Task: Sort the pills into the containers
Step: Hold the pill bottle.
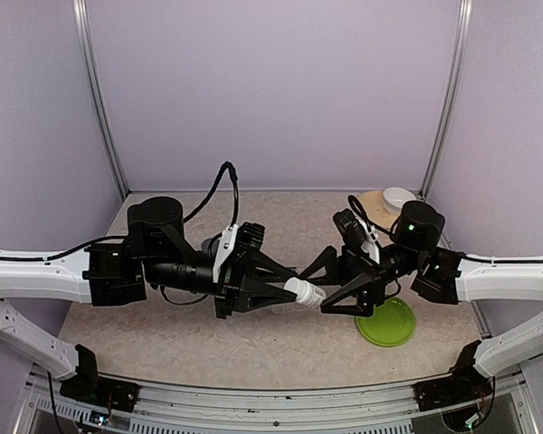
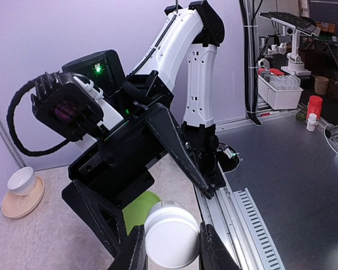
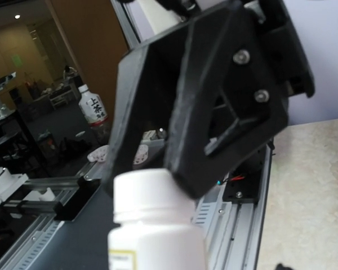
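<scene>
Pill bottle — pinched by left tool — right tool spread beside it.

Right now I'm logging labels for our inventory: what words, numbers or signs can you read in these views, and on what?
"上茶": on the white label of the drink bottle in the room behind, right wrist view; its smaller print is too blurred to read.
White pill bottle: only a yellow-edged corner of its label shows, unreadable.
Top and left wrist views: nothing legible.
</scene>
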Motion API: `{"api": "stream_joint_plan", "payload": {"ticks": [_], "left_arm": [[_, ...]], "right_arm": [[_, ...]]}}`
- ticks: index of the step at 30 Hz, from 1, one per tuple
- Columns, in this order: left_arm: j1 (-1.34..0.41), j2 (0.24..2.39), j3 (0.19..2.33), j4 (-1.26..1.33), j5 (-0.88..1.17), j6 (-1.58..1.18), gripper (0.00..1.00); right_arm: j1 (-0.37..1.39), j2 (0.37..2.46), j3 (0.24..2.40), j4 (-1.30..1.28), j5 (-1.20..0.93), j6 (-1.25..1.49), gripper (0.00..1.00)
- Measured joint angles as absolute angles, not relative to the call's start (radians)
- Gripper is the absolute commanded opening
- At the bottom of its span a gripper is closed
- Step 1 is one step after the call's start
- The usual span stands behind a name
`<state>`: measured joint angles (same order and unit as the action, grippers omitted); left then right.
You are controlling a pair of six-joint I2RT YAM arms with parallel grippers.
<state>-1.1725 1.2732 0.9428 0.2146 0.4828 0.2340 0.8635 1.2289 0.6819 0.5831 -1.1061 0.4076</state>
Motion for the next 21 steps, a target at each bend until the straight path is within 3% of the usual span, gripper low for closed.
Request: {"api": "stream_joint_plan", "payload": {"ticks": [8,16,21], "left_arm": [[-1.174,1.275,0.933,0.238,0.460,0.242,0.00],[-1.180,1.277,0.914,0.262,0.442,0.243,0.00],[-1.180,1.276,0.908,0.268,0.437,0.233,0.00]], "right_arm": [[0.893,1.258,0.701,0.583,-1.119,0.422,0.64],[0.903,1.303,0.714,0.624,-1.142,0.444,0.24],[0.901,1.300,0.722,0.581,-1.140,0.403,0.11]]}}
